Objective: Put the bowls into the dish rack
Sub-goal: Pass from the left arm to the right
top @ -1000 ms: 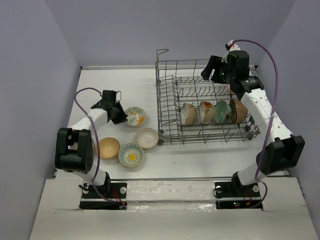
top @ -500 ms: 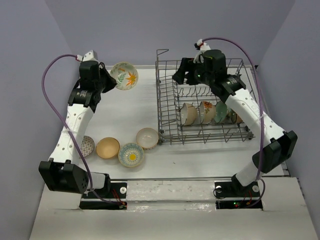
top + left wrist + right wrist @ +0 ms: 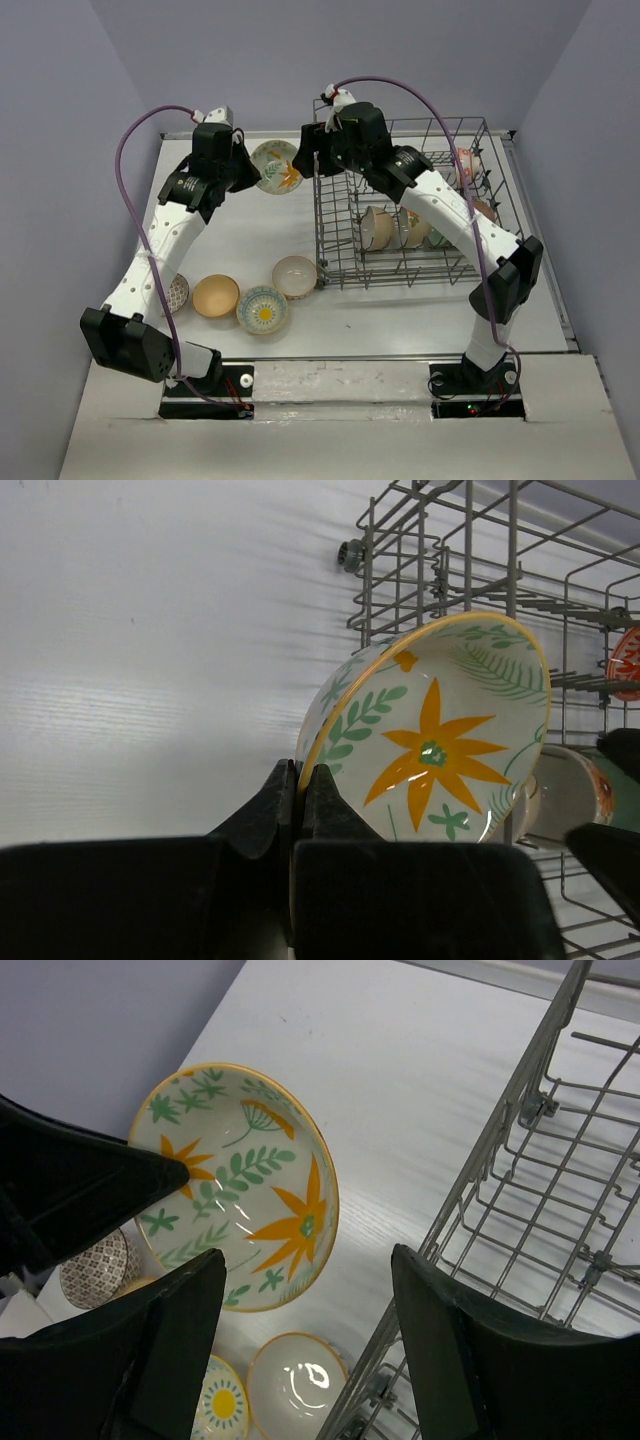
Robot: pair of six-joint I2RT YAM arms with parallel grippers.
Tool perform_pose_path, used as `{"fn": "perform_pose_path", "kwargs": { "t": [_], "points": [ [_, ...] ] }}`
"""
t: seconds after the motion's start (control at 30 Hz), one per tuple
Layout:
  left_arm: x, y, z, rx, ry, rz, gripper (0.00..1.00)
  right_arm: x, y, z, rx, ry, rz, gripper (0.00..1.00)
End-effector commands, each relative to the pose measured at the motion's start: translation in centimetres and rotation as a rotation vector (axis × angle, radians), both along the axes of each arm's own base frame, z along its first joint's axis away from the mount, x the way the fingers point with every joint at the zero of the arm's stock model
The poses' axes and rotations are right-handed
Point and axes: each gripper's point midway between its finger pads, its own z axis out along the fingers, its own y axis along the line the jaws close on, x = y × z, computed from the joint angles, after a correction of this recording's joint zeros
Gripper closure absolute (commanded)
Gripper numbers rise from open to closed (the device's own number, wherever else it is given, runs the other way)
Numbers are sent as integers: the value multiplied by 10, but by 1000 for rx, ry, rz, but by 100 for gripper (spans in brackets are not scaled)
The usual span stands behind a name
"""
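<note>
Bowl (image 3: 277, 166) in air, left of dish rack (image 3: 400, 268).

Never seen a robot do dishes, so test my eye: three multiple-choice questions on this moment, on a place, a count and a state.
1. Where is the flowered bowl? A. In the air beside the dish rack, pinched by the left gripper. B. In the rack. C. By the arm bases.
2. How many bowls lie on the table outside the rack? A. One. B. Seven. C. Four.
3. How is the right gripper? A. Shut on a bowl. B. Open, empty. C. Shut on a wire.
Answers: 1 A, its rim is clamped between the left fingers. 2 C: patterned bowl, tan bowl, yellow-centred bowl, white bowl. 3 B, fingers wide apart.
</note>
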Motion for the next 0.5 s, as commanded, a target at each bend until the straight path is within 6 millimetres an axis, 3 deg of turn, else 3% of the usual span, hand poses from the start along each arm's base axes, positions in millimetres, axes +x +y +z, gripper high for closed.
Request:
{"fn": "perform_pose_path", "kwargs": {
  "t": [0.0,0.3,0.47],
  "points": [
    [4,-16,58,-41,-157,-19,100,8,-3,14,-14,-51,-45,27],
    [-3,-41,64,-56,-167,-70,100,15,2,2,-46,-45,-62,30],
    [-6,-43,68,-62,-174,-80,100,18,4,0,-49,-45,-68,51]
  ]
}}
